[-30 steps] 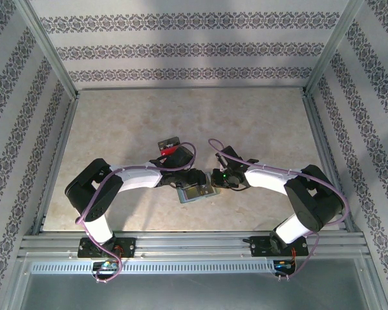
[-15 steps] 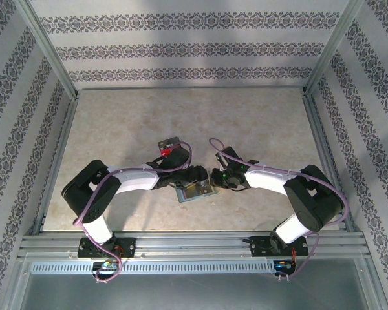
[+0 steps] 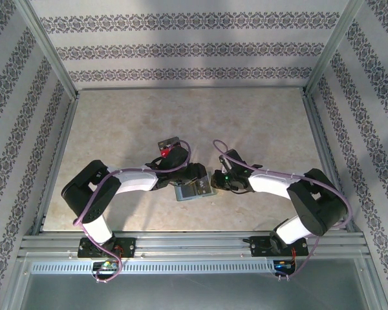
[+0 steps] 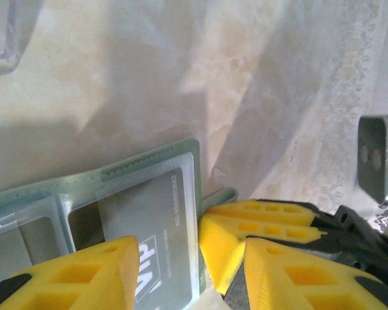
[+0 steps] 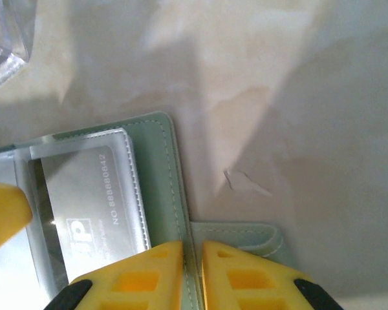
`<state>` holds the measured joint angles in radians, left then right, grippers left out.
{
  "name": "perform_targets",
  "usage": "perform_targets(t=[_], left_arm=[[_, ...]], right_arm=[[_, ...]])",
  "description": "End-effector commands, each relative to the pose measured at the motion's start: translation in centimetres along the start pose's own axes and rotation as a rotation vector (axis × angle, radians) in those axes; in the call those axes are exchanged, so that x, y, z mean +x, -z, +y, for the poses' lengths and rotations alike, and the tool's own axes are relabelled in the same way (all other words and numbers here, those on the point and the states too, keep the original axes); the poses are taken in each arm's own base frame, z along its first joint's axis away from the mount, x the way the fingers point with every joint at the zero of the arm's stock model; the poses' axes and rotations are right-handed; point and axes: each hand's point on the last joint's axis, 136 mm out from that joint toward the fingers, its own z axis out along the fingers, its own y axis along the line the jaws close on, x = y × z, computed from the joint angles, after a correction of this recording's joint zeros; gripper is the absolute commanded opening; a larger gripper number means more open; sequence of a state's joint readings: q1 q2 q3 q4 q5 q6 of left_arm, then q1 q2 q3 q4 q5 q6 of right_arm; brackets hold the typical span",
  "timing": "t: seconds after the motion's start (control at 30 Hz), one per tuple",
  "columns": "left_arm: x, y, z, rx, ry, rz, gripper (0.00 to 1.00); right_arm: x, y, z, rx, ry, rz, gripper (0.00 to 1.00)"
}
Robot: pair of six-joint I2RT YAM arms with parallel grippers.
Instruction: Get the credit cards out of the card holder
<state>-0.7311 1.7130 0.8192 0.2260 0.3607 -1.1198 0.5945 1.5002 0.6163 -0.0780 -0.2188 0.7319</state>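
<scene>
Marble table [image 3: 116, 129], right gripper [image 5: 193, 271] pinching card holder [image 5: 156, 187] edge

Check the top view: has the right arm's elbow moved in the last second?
Yes. The right arm's elbow has shifted toward the near rail and slightly rightward.

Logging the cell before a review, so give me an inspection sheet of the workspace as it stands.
Surface: beige marbled table, small scuff beside the card holder.
Job's things: card holder lies open; a grey card sits in its clear slot.
Clutter: clear tray with red and black contents, farther back on the table.
Grippers: left gripper open over the card; right gripper shut on the card holder's edge.
Cables: purple cables looped behind each gripper.
Surroundings: patterned walls, metal frame.
</scene>
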Motion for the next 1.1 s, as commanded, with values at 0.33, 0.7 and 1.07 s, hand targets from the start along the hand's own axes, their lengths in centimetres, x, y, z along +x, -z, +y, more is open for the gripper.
perform_targets(t=[0.33,0.7,1.07], left_arm=[[-0.3,3.4,3.6,-0.284,-0.143,-0.001,0.48],[0.6,2.3,4.0,-0.302,-0.232,0.037,0.37],[1.2,1.8,5.2,-0.337,-0.252,0.068,0.30]], right_arm=[[1.6,3.4,-0.5,0.000,-0.052,0.005,0.22],[0.6,6.0,2.0,-0.124,-0.051,-0.060,0.28],[0.6,3.2,3.5,-0.174,-0.022,0.017,0.28]])
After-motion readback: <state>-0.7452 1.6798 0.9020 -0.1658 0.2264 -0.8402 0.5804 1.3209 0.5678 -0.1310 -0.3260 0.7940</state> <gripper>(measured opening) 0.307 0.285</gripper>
